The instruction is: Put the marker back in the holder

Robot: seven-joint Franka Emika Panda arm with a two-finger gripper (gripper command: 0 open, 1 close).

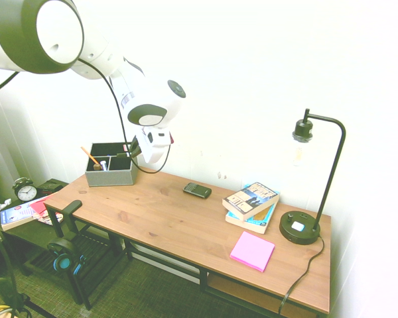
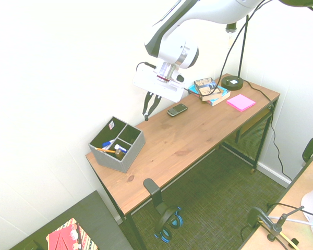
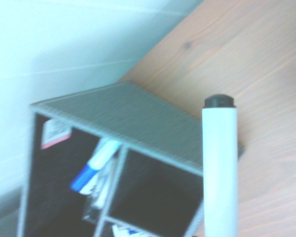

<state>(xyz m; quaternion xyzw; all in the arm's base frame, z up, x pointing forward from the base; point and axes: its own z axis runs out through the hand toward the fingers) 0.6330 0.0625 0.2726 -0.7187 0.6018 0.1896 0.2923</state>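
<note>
The pincer (image 2: 151, 108) grips the slim white black-tipped marker (image 3: 219, 168), hanging above the wooden desk (image 2: 198, 130); the low grey box holder (image 2: 116, 144) sits below and beyond. A mistimed release could strike its rim.

Holder (image 1: 111, 172) sits at the desk's (image 1: 186, 225) far corner, orange pencil (image 1: 90, 156) leaning inside. Gripper (image 1: 129, 151) hangs just above the holder's rim. Phone (image 1: 197, 190), stacked books (image 1: 251, 205), pink notepad (image 1: 252, 251) and lamp (image 1: 304, 199) lie successively farther from the holder.
</note>
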